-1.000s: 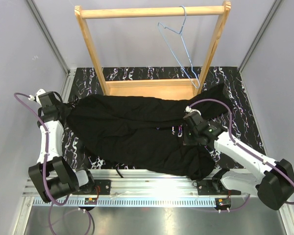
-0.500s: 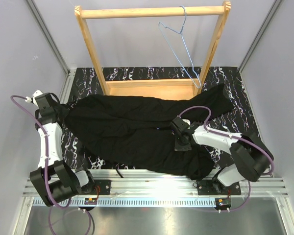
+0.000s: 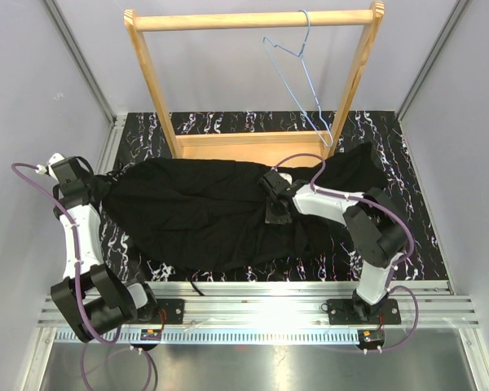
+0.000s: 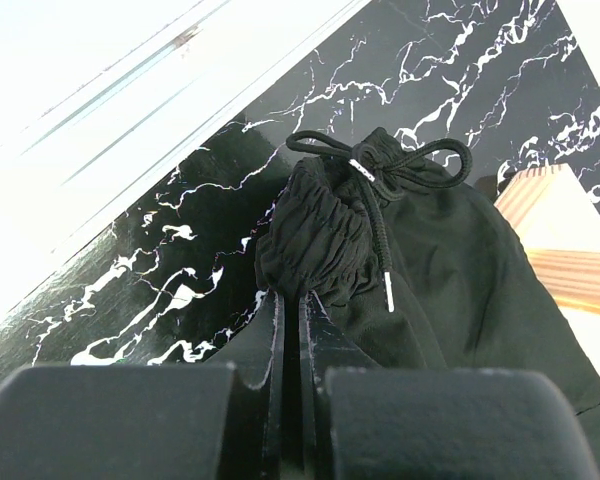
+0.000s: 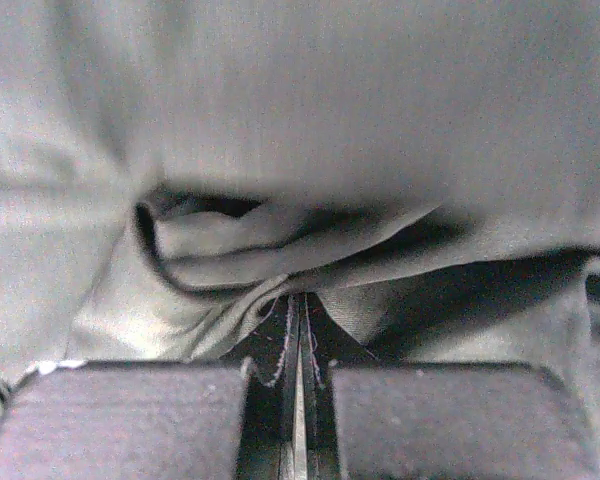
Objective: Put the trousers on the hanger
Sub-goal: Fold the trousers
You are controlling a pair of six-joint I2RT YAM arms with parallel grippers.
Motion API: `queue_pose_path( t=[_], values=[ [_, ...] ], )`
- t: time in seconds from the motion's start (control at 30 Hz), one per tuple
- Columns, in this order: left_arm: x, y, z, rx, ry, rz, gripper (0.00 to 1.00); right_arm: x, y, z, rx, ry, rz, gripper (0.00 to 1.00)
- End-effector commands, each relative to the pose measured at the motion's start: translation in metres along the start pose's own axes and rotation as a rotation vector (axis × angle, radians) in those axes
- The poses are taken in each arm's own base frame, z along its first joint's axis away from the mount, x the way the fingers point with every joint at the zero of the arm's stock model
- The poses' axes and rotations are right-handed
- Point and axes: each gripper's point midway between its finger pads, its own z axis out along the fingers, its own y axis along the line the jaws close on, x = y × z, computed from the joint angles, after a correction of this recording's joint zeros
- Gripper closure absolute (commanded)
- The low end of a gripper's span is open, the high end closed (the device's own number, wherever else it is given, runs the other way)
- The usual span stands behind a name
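1. Black, soft fabric is covering the middle of the marbled desk [image 3: 395,159]: the trousers [image 3: 204,220] are lying flat and wrinkled, stretching from the left end effector to well past the right one.
2. Out at the far left of the cloth, the left end effector [image 4: 290,300] is pinching the gathered waistband, with its jaws squeezed down to a thin slit on the fabric.
3. Just beyond its tips the bunched waistband is bulging up, and a black drawstring [image 4: 380,185] is looping over it, one white-tipped end dangling back toward the tips.
4. Beyond and to the right of those tips, a corner of the wooden rack [image 4: 550,215] is showing.
5. Near the middle of the garment, the right end effector [image 5: 300,310] is clamping a fold of it, its jaws nearly meeting on the cloth.
6. Directly ahead of its tips a ridge of fabric is rising, and cloth is filling the whole wrist view.
7. Well beyond the right end effector and above it, the light-blue hanger [image 3: 297,77] is hanging by its hook from the rack's top rail, while the trousers are lying below on the desk.
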Motion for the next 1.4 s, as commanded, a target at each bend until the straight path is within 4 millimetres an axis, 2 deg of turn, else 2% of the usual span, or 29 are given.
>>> queue_pose_path(
  t=[0.0,0.07,0.13,0.17,0.23,0.37,0.6,0.73,0.83,0.93,1.03,1.13,1.37],
  values=[
    [-0.018,-0.008,0.001,0.039,-0.046,-0.011,1.0,-0.008,-0.05,0.017,0.198,0.009,-0.035,1.0],
    [-0.018,-0.007,0.001,0.037,-0.047,-0.015,1.0,-0.021,-0.068,0.01,0.233,-0.009,-0.001,1.0],
    [-0.018,-0.008,0.001,0.044,-0.042,-0.017,1.0,-0.022,-0.082,0.005,0.242,-0.004,0.026,1.0],
    [-0.018,-0.008,0.002,0.045,-0.041,-0.02,1.0,-0.032,-0.093,-0.004,0.241,-0.027,0.062,1.0],
    [-0.017,-0.008,0.002,0.05,-0.039,-0.024,1.0,-0.032,-0.107,-0.013,0.262,-0.043,0.081,0.96],
    [-0.017,-0.008,0.002,0.053,-0.037,-0.03,1.0,-0.044,-0.13,-0.046,0.304,-0.12,0.122,0.88],
    [-0.014,-0.009,0.004,0.063,-0.026,-0.034,1.0,-0.038,-0.169,-0.075,0.377,-0.132,0.185,0.78],
    [-0.012,-0.011,0.005,0.072,-0.016,-0.04,1.0,-0.026,-0.162,-0.097,0.307,-0.128,0.209,0.72],
    [-0.013,-0.012,0.005,0.075,-0.019,-0.043,1.0,-0.01,-0.154,-0.11,0.229,-0.12,0.256,0.54],
    [-0.012,-0.012,0.004,0.08,-0.018,-0.043,1.0,0.014,-0.151,-0.113,0.188,-0.071,0.279,0.41],
    [-0.01,-0.014,0.004,0.09,-0.011,-0.049,1.0,0.029,-0.148,-0.118,0.171,-0.058,0.291,0.38],
    [-0.008,-0.016,0.005,0.101,-0.003,-0.055,1.0,0.04,-0.152,-0.12,0.221,-0.03,0.304,0.37],
    [-0.004,-0.018,0.007,0.117,0.014,-0.063,1.0,0.057,-0.146,-0.109,0.25,0.017,0.325,0.36]
  ],
)
